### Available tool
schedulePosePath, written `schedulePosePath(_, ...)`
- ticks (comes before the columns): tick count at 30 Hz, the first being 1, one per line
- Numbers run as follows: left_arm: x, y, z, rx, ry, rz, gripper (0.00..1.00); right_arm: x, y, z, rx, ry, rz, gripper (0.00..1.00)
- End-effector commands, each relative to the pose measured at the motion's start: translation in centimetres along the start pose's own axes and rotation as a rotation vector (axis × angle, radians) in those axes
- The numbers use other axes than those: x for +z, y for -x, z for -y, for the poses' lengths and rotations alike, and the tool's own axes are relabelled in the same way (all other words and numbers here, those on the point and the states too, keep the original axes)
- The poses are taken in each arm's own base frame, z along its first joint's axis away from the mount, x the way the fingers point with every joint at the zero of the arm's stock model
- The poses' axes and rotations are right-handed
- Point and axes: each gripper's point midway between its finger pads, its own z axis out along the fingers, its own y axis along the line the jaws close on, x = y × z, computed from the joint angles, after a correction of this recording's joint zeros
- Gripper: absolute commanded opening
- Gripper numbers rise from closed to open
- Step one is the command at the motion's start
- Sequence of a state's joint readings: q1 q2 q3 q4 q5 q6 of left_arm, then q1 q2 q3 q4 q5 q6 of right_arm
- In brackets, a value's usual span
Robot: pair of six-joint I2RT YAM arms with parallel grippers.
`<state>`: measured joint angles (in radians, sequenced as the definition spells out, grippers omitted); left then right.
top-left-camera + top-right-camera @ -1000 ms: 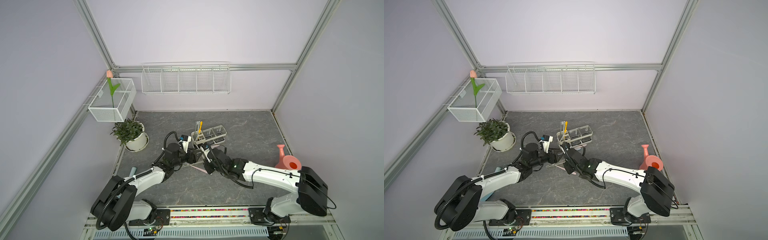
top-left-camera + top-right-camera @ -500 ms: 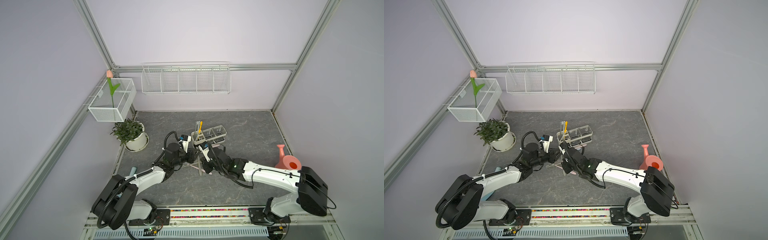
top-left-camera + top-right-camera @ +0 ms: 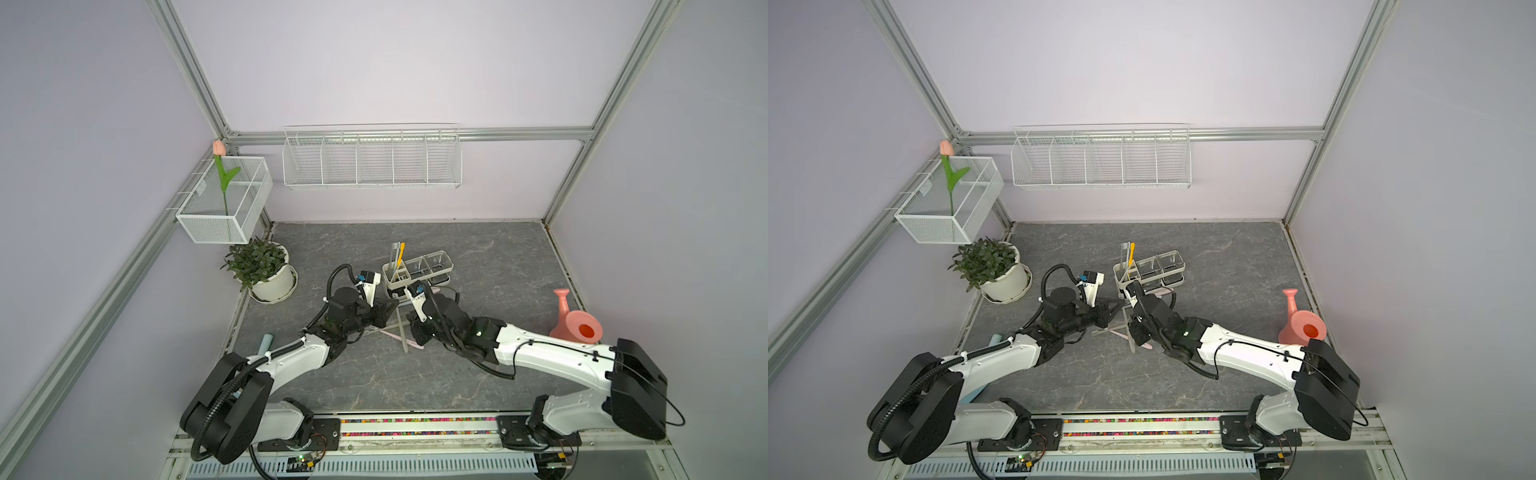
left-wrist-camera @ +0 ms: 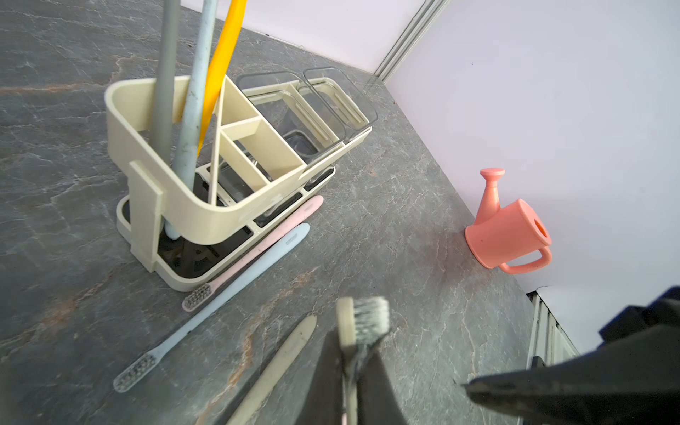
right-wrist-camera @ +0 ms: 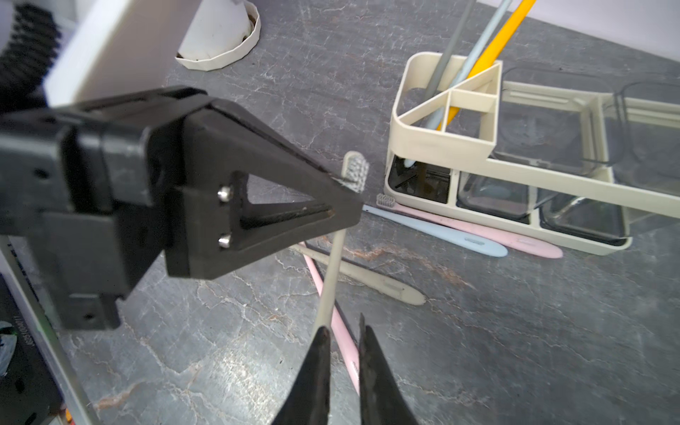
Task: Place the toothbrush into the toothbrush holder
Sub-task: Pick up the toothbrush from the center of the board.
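1. We see the toothbrush (image 5: pixel 334 268), a beige one, held clear of the table (image 3: pixel 478 374) near its middle. It is just in front of the holder (image 4: pixel 220 217) and outside it, with its bristle end toward the holder.
2. The left claw (image 4: pixel 349 362) is pressed together on the toothbrush's neck, right below the bristles.
3. The right claw (image 5: pixel 342 331) has its fingers almost together, with a thin gap between them. The lower end of the handle runs in at their tips, and we cannot tell whether they pinch it.
4. The holder stands mid-table, toward the back edge. A grey brush (image 4: pixel 165 73), a pale blue brush (image 4: pixel 195 92) and a yellow brush (image 4: pixel 220 66) stand in its cream compartment. Its two clear cups are at the end nearer the right edge.
5. A pink toothbrush (image 4: pixel 268 239) lies along the holder's front side, right against its base, with a blue toothbrush (image 4: pixel 228 290) just beside it. Another beige toothbrush (image 4: pixel 279 360) lies nearer the front edge.
6. A pink watering can (image 4: pixel 507 232) stands at the right edge, and a potted plant (image 3: pixel 266 274) stands at the left edge near the back left corner.
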<state>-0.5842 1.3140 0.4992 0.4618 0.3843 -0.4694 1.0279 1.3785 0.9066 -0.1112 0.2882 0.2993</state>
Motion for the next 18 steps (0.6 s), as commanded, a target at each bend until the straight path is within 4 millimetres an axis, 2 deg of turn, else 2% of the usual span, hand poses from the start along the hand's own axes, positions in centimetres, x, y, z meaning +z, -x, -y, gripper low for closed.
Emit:
schedulePosePath(1,-0.5,0.3,-0.2,0.009,0.018,0.024,0.00,-1.4,0.1,1.5,0.015,-0.053,0.014,0.20)
schedulePosePath(2,-0.5,0.3,-0.2,0.012,0.020,0.025,0.00,-1.8,0.4,1.6,0.019,-0.058,0.028,0.20)
schedulePosePath(3,-0.6,0.4,-0.2,0.014,0.019,0.027,0.00,-1.9,-0.4,2.1,0.021,-0.071,0.020,0.21)
schedulePosePath(6,-0.6,0.4,-0.2,0.019,0.023,0.025,0.00,-2.6,-0.7,3.0,0.040,-0.093,0.027,0.23)
schedulePosePath(8,-0.6,0.4,-0.2,0.021,0.022,0.025,0.00,-3.0,-0.9,3.6,0.050,-0.113,0.028,0.28)
schedulePosePath(10,-0.7,0.5,-0.2,0.022,0.026,0.026,0.00,-3.4,-1.2,4.3,0.059,-0.139,0.034,0.42)
schedulePosePath(12,-0.8,0.6,-0.2,0.026,0.030,0.031,0.00,-4.0,-1.4,5.3,0.081,-0.184,0.046,0.65)
schedulePosePath(15,-1.0,0.7,-0.1,0.027,0.029,0.035,0.00,-4.9,-1.9,6.7,0.107,-0.245,0.067,0.79)
schedulePosePath(18,-1.1,0.7,0.0,0.030,0.028,0.038,0.00,-5.6,-2.1,7.5,0.119,-0.262,0.085,0.85)
